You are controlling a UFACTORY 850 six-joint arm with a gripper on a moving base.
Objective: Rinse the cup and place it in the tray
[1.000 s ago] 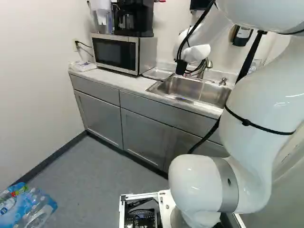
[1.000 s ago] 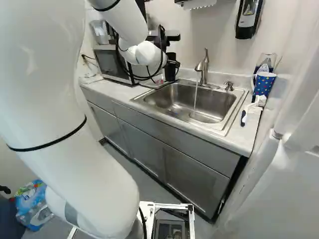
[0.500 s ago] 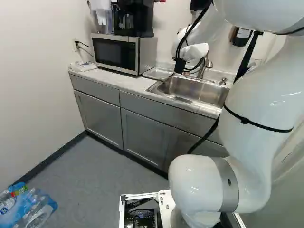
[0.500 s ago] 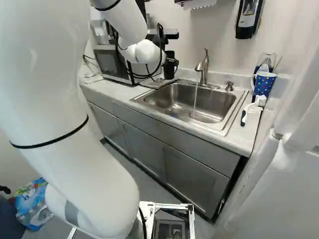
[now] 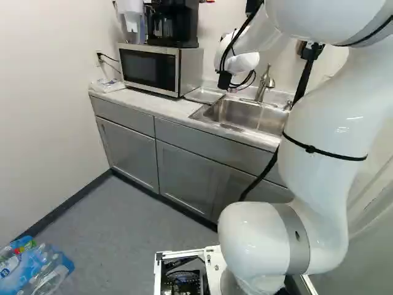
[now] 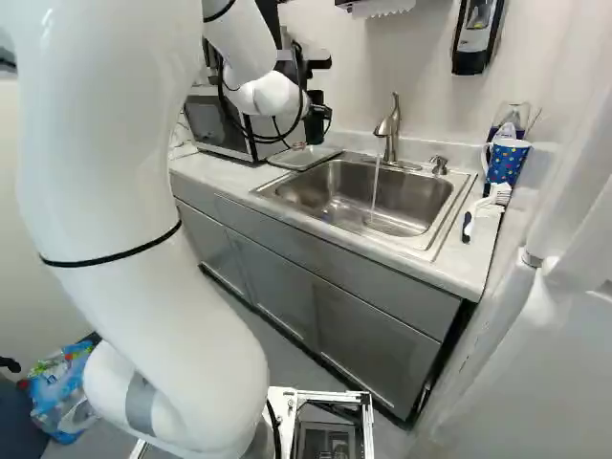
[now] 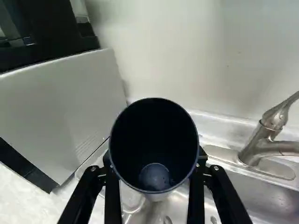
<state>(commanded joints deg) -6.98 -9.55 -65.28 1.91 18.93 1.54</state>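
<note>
The gripper (image 6: 323,112) pinches the dark blue cup (image 7: 153,140) from two sides, its long axis near upright, mouth up. In the right base view, the tray (image 6: 304,158) lies at the cup's six o'clock, the faucet (image 6: 388,129) at three.

Rounded white arm (image 5: 322,190), grey band (image 5: 295,239) low down, thin black straps (image 5: 310,149), looping black cables (image 6: 299,71), silver screws (image 7: 93,168).

left base: behind-left of arm (image 5: 325,123), ahead-down | right base: behind-right, same | wrist: close, into cup (image 7: 154,140) | base pair shares sink (image 6: 330,196)
</note>
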